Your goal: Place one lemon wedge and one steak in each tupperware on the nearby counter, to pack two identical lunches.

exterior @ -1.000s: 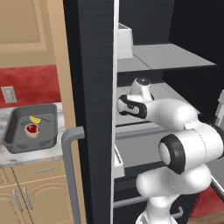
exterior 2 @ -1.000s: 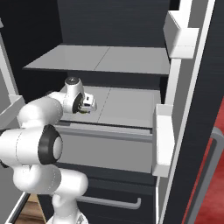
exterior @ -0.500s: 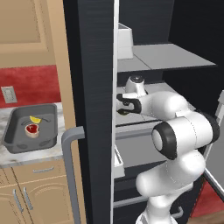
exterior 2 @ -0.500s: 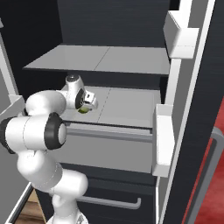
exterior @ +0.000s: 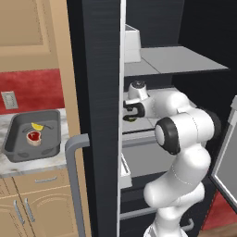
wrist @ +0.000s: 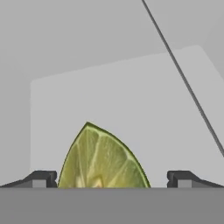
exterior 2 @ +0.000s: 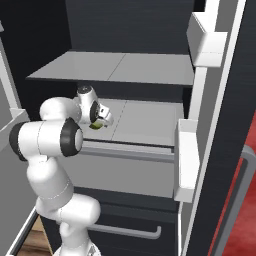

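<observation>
Inside the open fridge, a yellow-green lemon wedge [wrist: 103,159] lies on the grey middle shelf [exterior 2: 145,117]. My gripper [wrist: 111,179] is low over the shelf and open, with one dark fingertip [wrist: 41,178] on each side of the wedge and a gap to it on both sides. The wedge [exterior 2: 96,126] also peeks out under the hand [exterior 2: 102,117] from the right base. On the counter [exterior: 28,164] to the left stands a dark grey tupperware [exterior: 18,152] holding a lemon wedge [exterior: 37,126] and a red steak [exterior: 33,136].
The dark fridge door edge [exterior: 99,115] with its grey handle [exterior: 76,176] stands between arm and counter. An upper shelf [exterior 2: 120,67] hangs above the hand. White door bins [exterior 2: 186,160] line the right door. A white bin [exterior: 132,44] sits on the left door.
The hand has shifted a little over the middle shelf, and the wedge now shows at its fingers. The elbow has lifted. The jaws have stayed open.
</observation>
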You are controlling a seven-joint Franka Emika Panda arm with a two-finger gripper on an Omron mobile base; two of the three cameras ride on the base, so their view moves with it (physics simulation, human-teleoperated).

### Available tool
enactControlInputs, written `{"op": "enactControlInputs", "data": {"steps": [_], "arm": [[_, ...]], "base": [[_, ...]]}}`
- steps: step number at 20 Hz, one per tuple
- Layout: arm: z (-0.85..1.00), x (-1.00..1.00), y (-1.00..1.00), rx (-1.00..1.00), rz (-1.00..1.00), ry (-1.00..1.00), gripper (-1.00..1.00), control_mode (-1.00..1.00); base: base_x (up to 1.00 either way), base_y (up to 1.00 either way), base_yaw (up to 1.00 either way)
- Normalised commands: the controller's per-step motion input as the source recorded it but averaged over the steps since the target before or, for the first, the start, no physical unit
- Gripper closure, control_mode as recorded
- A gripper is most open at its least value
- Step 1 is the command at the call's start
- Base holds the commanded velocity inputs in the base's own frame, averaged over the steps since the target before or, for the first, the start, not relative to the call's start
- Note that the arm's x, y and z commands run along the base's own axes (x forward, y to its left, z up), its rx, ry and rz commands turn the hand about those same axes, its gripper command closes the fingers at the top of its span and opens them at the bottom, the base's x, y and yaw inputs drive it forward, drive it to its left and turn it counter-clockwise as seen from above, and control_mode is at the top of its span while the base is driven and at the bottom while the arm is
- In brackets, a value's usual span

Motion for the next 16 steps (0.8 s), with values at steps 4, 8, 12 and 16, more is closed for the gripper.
{"op": "enactControlInputs", "data": {"steps": [4, 8, 12, 16], "arm": [[-0.18, 0.0, 0.0, 0.0, -0.08, 0.07, -1.0, -1.0], [-0.08, -0.07, 0.0, 0.0, -0.07, 0.07, -1.0, -1.0], [-0.01, -0.36, 0.0, 0.0, -0.06, 0.06, -1.0, -1.0], [-0.12, -0.54, 0.0, 0.0, -0.03, 0.0, -1.0, -1.0]], "base": [[0.0, 0.0, 0.0], [0.0, 0.0, 0.0], [0.0, 0.0, 0.0], [0.0, 0.0, 0.0]]}}
